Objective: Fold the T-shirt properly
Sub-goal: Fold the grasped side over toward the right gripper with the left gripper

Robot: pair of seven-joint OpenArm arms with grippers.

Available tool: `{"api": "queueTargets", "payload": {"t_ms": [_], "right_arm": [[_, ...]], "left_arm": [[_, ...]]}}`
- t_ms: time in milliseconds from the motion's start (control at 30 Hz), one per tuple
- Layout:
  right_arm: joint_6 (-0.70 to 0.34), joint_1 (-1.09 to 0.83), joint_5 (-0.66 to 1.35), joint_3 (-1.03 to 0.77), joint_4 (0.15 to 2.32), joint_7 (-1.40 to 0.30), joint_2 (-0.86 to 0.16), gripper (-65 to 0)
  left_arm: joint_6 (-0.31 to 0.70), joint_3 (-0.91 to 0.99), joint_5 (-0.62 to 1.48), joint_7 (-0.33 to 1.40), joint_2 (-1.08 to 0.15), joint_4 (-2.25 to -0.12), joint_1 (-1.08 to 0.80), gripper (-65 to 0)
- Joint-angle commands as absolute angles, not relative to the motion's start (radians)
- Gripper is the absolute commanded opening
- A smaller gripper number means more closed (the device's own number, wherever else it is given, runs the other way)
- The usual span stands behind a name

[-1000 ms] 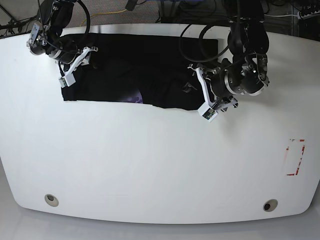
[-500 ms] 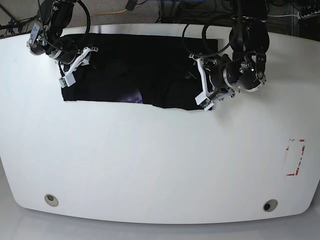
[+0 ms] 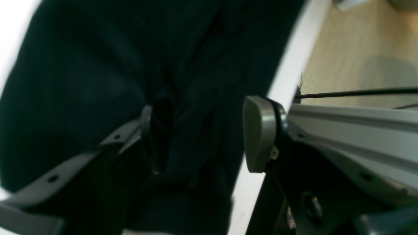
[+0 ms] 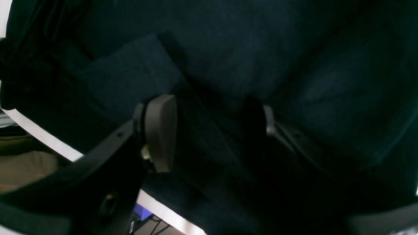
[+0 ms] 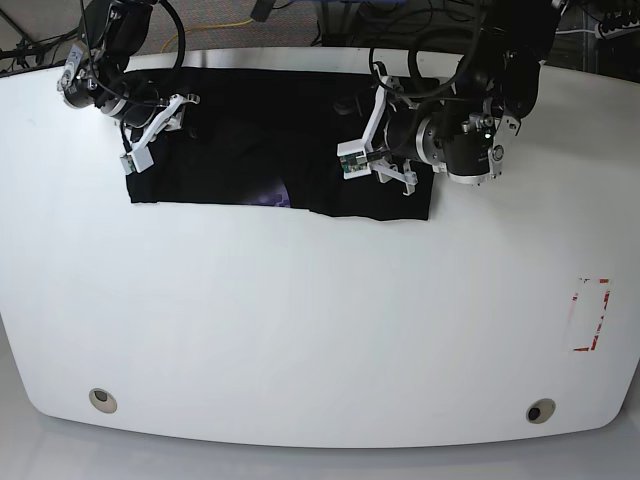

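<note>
The black T-shirt (image 5: 280, 130) lies spread along the far edge of the white table (image 5: 300, 320). A bit of its purple print (image 5: 270, 193) shows at the near hem. My left gripper (image 5: 375, 168) hovers over the shirt's right part. In the left wrist view it (image 3: 204, 137) is open, with the black cloth (image 3: 98, 65) under and between its fingers. My right gripper (image 5: 155, 128) is over the shirt's left end. In the right wrist view it (image 4: 212, 127) is open just above folds of the dark cloth (image 4: 261, 49).
A red-and-white marker (image 5: 590, 315) lies at the table's right. Two round holes (image 5: 101, 400) (image 5: 540, 411) sit near the front edge. Cables hang behind the table. The left wrist view shows the table's far edge (image 3: 290, 65) and the floor beyond it.
My left gripper has swung left from the shirt's right edge to over its right part. The shirt's right end lies about as it did before. The right arm has hardly moved.
</note>
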State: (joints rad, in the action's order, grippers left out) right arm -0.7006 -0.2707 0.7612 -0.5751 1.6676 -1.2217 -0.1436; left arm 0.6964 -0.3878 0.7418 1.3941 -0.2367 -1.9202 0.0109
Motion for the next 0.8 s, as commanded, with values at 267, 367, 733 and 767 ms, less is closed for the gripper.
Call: {"api": "queueTargets", "payload": {"t_ms": [267,367,733,767], "right_arm": [[-0.698,-0.278,0.753,-0.579,1.678,-1.231,-0.148,-33.5],[-0.698,-0.282,0.753,-0.581,1.678,-1.231,-0.148,-33.5],[-0.698,-0.283,0.753,-0.581,1.678,-1.23,-0.147,-33.6],[-0.698,-0.283,0.753,-0.581,1.678,-1.23,-0.147,-33.6]], "left_arm": [[0.698,-0.441,0.679,1.396,-0.243,-1.939,0.105,-33.8],[0.698,-0.403,0.633,1.372,-0.243,-1.937,0.107,-33.8],[0.698,-0.283,0.47,1.271,-0.217,-1.933,-0.022,-33.9],[0.698,-0.286,0.47,1.271,-0.217,-1.929,-0.028,-33.6]]}}
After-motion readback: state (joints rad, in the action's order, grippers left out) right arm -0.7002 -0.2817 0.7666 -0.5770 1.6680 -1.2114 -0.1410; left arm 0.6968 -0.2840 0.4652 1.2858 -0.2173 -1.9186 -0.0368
